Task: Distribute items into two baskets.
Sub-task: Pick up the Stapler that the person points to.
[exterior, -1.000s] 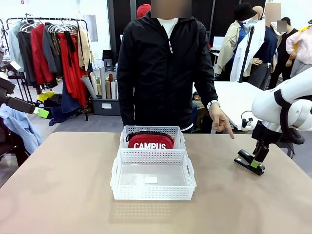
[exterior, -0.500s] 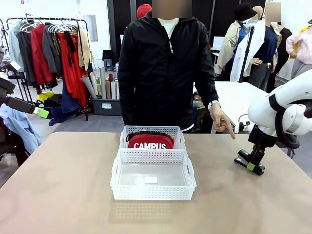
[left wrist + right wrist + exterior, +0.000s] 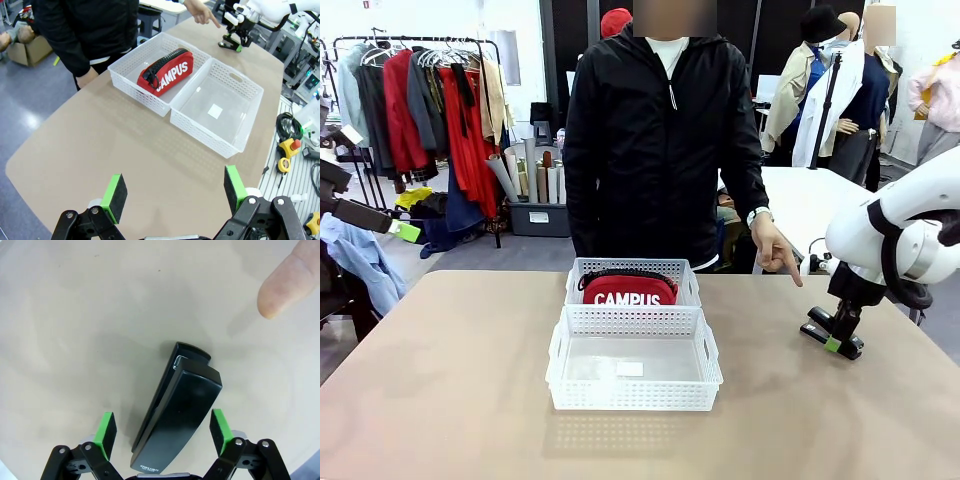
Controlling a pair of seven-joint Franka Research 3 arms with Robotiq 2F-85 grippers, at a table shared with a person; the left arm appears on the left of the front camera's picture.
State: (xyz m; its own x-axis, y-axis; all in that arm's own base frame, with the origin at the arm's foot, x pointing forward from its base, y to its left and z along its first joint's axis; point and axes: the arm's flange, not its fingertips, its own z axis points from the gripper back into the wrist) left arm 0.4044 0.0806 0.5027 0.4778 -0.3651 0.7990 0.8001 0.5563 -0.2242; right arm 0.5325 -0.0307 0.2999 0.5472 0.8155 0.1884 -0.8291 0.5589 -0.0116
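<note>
Resting in far basket (image 3: pixel 632 267): CAMPUS pouch (image 3: pixel 629 291) (stapler (image 3: pixel 177 415) on table (image 3: pixel 450 380)).

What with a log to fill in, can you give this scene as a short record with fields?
pouch: lying in far basket
near basket: no item in it
stapler: on table, at robot's right
right claw: open, straddling stapler, pads not touching it
left claw: open, holding nothing, above table
hand: person's, pointing down toward stapler

Bright even overhead light, soft shadow beside stapler (image 3: pixel 180 415), bowed wrist-view edges.
</note>
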